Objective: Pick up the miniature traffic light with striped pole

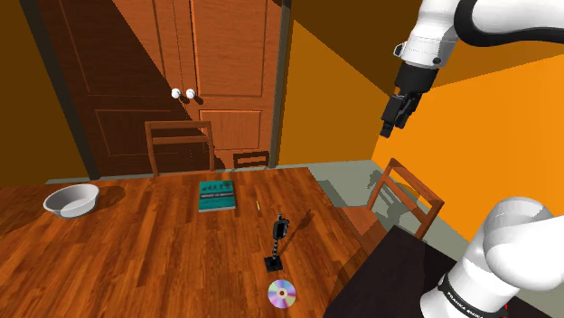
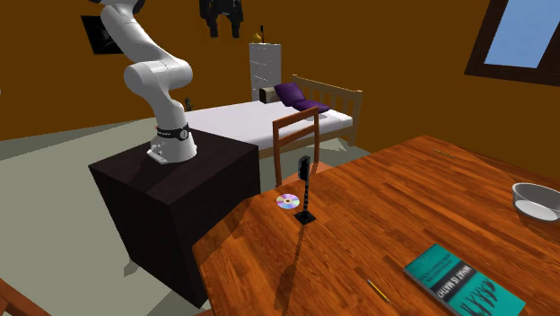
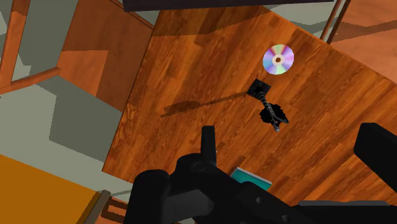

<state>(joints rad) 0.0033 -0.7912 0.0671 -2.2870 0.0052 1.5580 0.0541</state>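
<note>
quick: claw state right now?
Claw: open, holding nothing; the traffic light stands apart from it on the table.

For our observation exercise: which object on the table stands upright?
The miniature traffic light alone rises tall; the disc, book and bowl sit low.

Reddish-brown wooden table (image 1: 136, 262) carries: shallow grey bowl (image 1: 71, 200), flat teal book (image 1: 216, 195), thin yellow pencil (image 2: 377, 288), upright miniature black traffic light with striped pole (image 1: 277, 242), iridescent disc (image 1: 282, 293) just beside its base.
</note>
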